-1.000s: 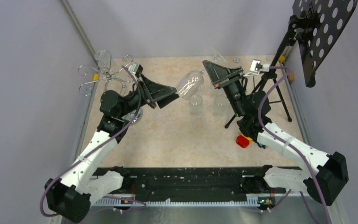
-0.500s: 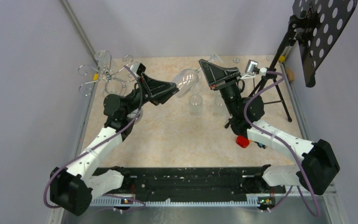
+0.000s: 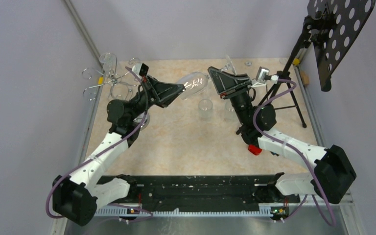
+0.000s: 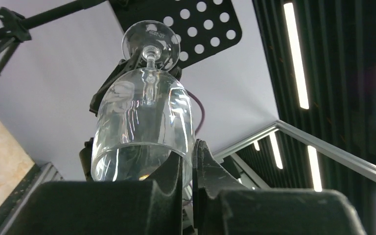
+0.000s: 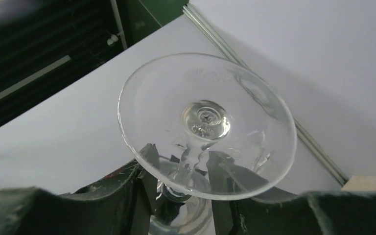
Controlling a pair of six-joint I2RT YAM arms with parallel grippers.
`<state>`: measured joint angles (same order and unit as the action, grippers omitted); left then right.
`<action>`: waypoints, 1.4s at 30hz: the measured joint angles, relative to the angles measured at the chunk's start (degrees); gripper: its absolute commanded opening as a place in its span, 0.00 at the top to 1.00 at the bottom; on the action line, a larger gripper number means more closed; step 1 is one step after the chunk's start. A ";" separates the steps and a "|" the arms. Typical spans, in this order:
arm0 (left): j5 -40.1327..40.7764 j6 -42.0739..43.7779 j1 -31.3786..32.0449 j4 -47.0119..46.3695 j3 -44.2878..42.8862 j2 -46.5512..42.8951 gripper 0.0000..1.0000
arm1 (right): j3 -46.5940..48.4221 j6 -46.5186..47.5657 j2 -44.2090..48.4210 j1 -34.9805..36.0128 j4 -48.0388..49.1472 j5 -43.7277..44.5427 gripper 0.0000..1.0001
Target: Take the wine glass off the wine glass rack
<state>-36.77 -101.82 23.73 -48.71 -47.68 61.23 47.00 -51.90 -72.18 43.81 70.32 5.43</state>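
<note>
Clear and lying nearly on its side, the wine glass (image 3: 194,82) is in mid-air at the upper centre of the top view, well apart from the chrome wine glass rack (image 3: 108,78) in the upper left. The left gripper (image 4: 188,159) pinches the bowl's rim tight. The right gripper (image 5: 183,169) has its fingers parted either side of the stem, with a gap showing on each side.

- Overhead view: soft, even light; beige marbled counter (image 3: 176,142) bright, faint shadows under the arms (image 3: 103,152).
- Left wrist view: white ceiling light strips (image 4: 293,54) blown out; glare streaks on clear stemmed wine glass (image 4: 144,122); right edge smeared.
- Foreground left end effector (image 4: 188,156) dark, soft-focused.
- Right wrist view: glass sharp at centre; right end effector (image 5: 178,164) blurred, underexposed.
</note>
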 measured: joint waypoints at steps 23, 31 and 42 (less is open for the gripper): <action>10.56 61.13 0.11 71.25 -30.12 -1.33 1.00 | -3.28 7.30 20.41 0.33 -38.53 1.53 0.43; 19.23 76.70 5.01 94.57 -35.80 5.27 1.00 | 3.82 12.79 22.21 0.33 -64.74 10.60 0.49; 30.93 84.24 20.33 106.68 -43.87 18.38 1.00 | 6.75 15.15 24.15 0.33 -83.62 22.23 0.49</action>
<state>-5.85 -17.58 44.05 57.98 -91.55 79.61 53.76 -36.75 -48.03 44.14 -13.30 27.66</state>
